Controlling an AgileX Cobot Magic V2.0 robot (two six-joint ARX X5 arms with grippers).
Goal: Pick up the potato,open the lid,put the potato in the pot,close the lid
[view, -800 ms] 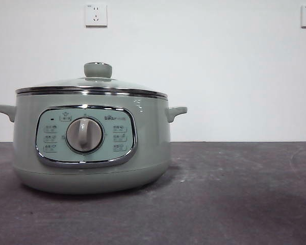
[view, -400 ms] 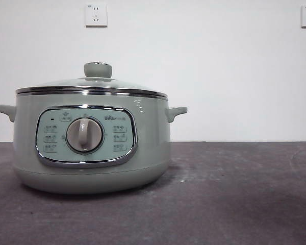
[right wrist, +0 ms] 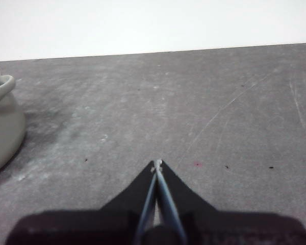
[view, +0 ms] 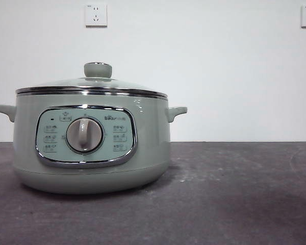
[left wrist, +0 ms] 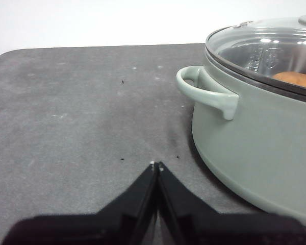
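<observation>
my left gripper [left wrist: 156,166]: jaws pressed together, holding nothing, over bare table [left wrist: 81,112], pot [left wrist: 255,148] close beside it
my right gripper [right wrist: 157,164]: clenched, empty, pot further off
potato [left wrist: 296,79]: inside pot under lid [left wrist: 265,48], left wrist view only
front view: lid seated, neither gripper visible

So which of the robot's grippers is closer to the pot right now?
Left. The left gripper sits beside the pot, near its handle; the right gripper is farther off, with the pot only at its view's edge.
</observation>
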